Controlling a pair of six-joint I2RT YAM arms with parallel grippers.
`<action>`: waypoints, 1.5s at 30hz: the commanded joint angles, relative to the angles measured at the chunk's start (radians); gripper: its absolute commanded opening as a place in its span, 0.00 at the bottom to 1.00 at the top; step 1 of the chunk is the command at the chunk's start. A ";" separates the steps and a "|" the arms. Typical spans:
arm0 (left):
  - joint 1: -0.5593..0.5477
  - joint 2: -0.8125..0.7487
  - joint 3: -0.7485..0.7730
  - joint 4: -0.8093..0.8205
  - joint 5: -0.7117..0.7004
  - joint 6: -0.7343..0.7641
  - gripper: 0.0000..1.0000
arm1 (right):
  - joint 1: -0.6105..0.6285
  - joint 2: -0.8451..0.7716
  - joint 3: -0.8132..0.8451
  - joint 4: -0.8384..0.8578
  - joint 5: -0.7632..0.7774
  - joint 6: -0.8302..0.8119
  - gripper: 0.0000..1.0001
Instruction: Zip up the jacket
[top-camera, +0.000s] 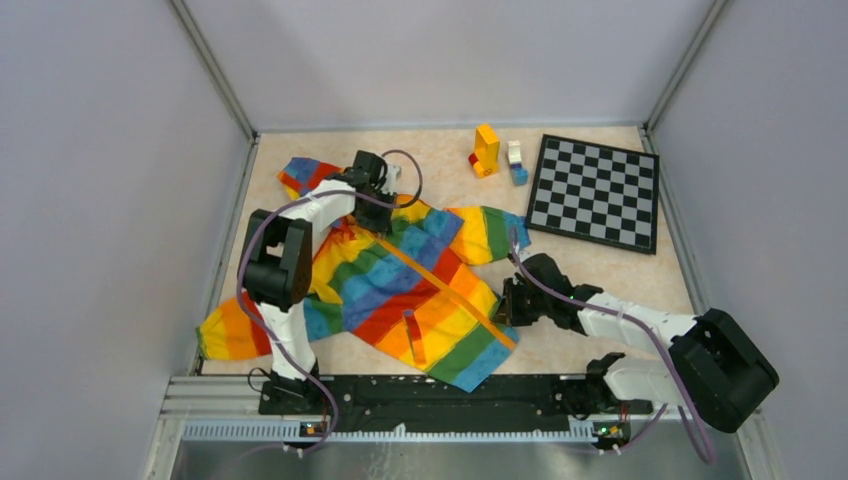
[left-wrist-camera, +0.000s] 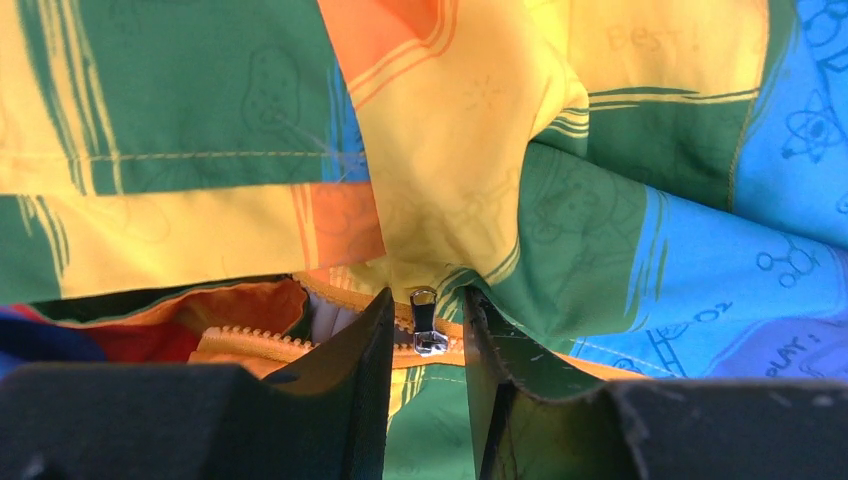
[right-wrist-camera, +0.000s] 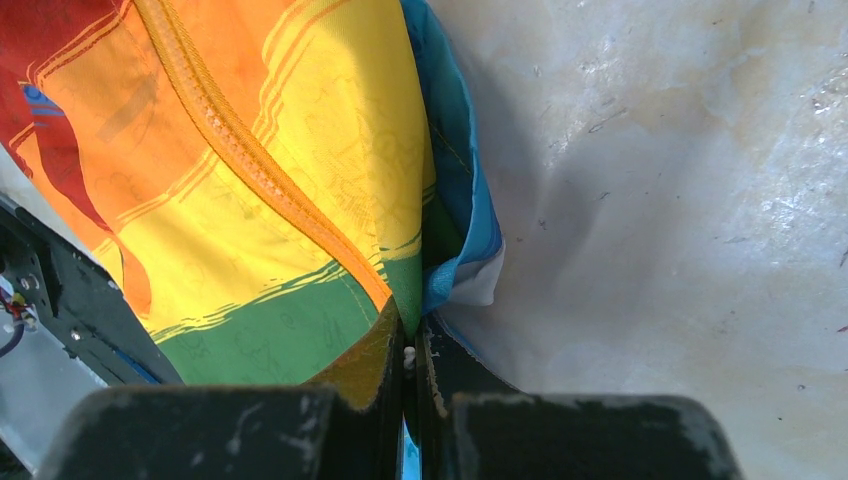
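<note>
Nearest the arm bases, the right gripper (top-camera: 508, 305) has its 2 black fingers (right-wrist-camera: 375, 370) pressed together on the bottom hem corner of the small rainbow-striped fabric jacket (top-camera: 400, 280), pinching the green and yellow cloth where the blue lining folds over the edge. The jacket lies spread flat on the beige marbled table (top-camera: 620, 280), hem toward the right arm and collar toward the far left, 1 sleeve reaching out to the near left and the other toward the far right. Its orange zipper strip (top-camera: 440, 285) runs diagonally up the front from the pinched hem. At the far end of that strip, by the collar, the left gripper (top-camera: 378, 215) hangs over bunched fabric with its fingers (left-wrist-camera: 375, 350) apart; the small silver metal zipper pull (left-wrist-camera: 428, 330) sits in the gap between them, touched by neither. Beyond the jacket, well apart from it, stand a yellow block tower (top-camera: 486, 148) and a white and blue block stack (top-camera: 516, 162), just beside a black and grey chequered board (top-camera: 595, 192)
</note>
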 joint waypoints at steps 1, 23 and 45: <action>-0.014 0.045 0.050 -0.043 -0.056 0.026 0.36 | -0.011 -0.003 0.004 0.010 -0.005 -0.021 0.00; -0.039 0.118 0.011 -0.059 -0.211 0.071 0.08 | -0.011 -0.012 0.031 -0.008 0.034 0.008 0.00; -0.047 -0.214 -0.323 0.731 -0.582 0.245 0.00 | -0.043 0.042 0.002 -0.164 0.356 0.334 0.00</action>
